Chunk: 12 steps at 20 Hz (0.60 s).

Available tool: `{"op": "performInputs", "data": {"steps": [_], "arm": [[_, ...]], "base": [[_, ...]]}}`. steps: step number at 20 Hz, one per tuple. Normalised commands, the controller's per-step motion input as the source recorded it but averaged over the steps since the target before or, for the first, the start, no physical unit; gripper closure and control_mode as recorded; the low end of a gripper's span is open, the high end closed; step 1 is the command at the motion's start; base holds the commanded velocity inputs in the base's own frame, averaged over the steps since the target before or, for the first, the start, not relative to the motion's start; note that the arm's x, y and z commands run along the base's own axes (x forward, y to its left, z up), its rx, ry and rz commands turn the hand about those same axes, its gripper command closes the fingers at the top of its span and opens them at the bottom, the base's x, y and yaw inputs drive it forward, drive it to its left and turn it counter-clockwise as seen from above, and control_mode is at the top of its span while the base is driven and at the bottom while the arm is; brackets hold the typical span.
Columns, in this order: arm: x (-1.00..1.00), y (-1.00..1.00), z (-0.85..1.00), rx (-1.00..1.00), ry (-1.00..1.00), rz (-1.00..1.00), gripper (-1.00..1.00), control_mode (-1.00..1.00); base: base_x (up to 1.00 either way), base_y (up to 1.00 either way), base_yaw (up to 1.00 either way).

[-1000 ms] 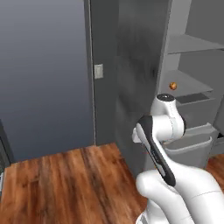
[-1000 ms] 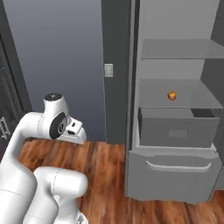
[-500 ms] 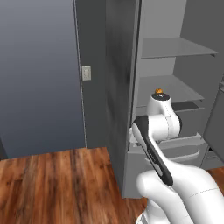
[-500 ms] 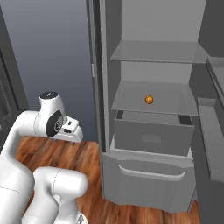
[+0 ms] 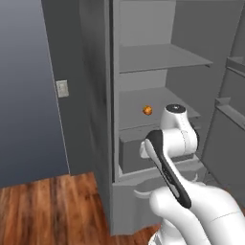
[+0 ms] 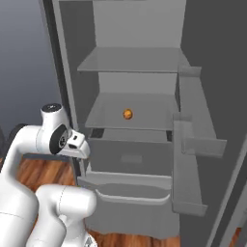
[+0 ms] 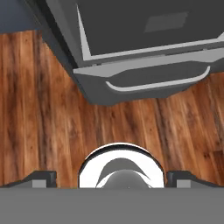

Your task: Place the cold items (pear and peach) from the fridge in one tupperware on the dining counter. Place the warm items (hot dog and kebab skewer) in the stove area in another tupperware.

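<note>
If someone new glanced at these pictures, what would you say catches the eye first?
The open fridge, grey inside and out, with one small orange fruit alone on its middle shelf. Next, the white arm folded in front of it, its gripper open and pointing down at the wooden floor by the bottom drawer.

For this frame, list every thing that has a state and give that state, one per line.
Fridge: door open.
Fruit: orange, resting on the middle shelf, untouched.
Fridge drawer: below that shelf, closed.
Bottom freezer drawer: closed.
End effector: open, empty, pointing down at the wood floor.
</note>
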Motion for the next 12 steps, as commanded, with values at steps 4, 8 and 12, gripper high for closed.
{"op": "performInputs", "data": {"steps": [4,8,12], "arm": [[0.00,0.00,0.00,0.00,0.00,0.00,-1.00,1.00],[0.00,0.00,0.00,0.00,0.00,0.00,-1.00,1.00],[0.00,0.00,0.00,0.00,0.00,0.00,-1.00,1.00]], "base": [[0.44,-0.56,-0.33],[0.02,-0.21,-0.29],[0.00,0.00,-0.06]]}}
